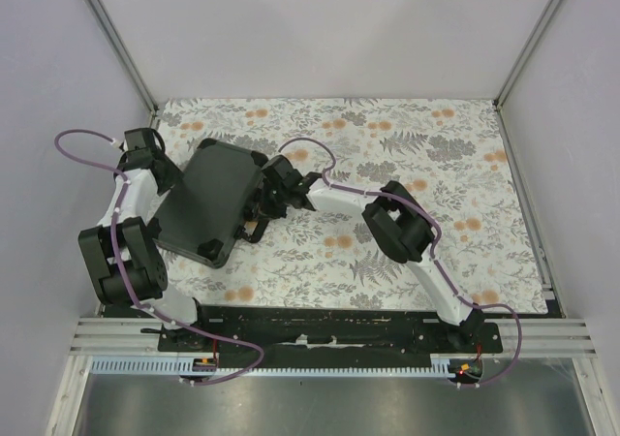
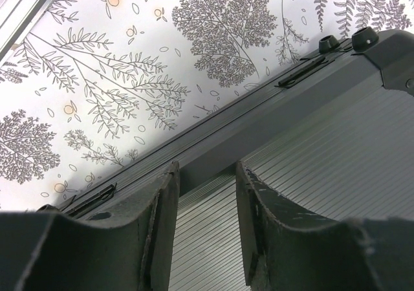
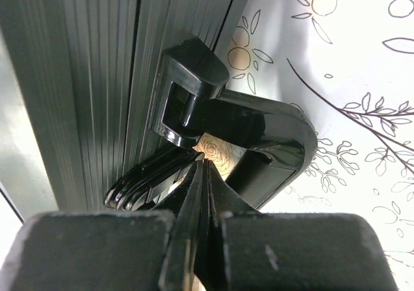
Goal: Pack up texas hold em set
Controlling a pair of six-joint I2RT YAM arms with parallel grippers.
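The black case [image 1: 208,199] lies shut on the floral tablecloth, and its ribbed lid [image 2: 310,149] fills the lower right of the left wrist view. My left gripper [image 2: 207,171] is open just above the lid beside the hinge edge, at the case's left side [image 1: 170,180]. My right gripper [image 3: 204,168] is shut with nothing between its fingers. Its tips sit in the gap under the case's black handle [image 3: 259,129], next to a glossy latch [image 3: 149,178], at the case's right side [image 1: 262,211]. Chips, card box, buttons and triangle are out of view.
Two flat hinges [image 2: 304,71] and rubber feet [image 2: 328,43] show on the case's back edge. The tablecloth [image 1: 436,165] stretches right of the case. Grey walls and metal posts [image 1: 116,39] bound the table on three sides.
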